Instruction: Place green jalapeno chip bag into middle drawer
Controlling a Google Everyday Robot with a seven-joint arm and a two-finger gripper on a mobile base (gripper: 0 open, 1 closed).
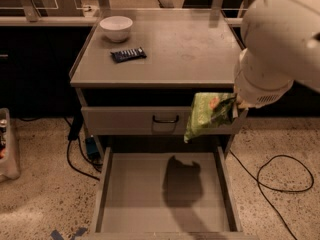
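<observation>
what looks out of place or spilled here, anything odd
Nothing is spilled or damaged. The green jalapeno chip bag dangles crumpled from the gripper in front of the cabinet, above the open middle drawer. The dark snack bar wrapper lies slightly askew on top.

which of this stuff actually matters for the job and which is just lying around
In the job: green jalapeno chip bag, held by the gripper above the open middle drawer.
Lying about: white bowl, blue snack bar wrapper on the cabinet top; floor cable.

Lab-like workroom: a grey metal drawer cabinet (pixel 190 44) on speckled stone floor (pixel 45 199), loose black cables (pixel 286 191) at both sides. The gripper (pixel 235 108) grips a shiny green chip bag (pixel 205 115) at the cabinet's right.
</observation>
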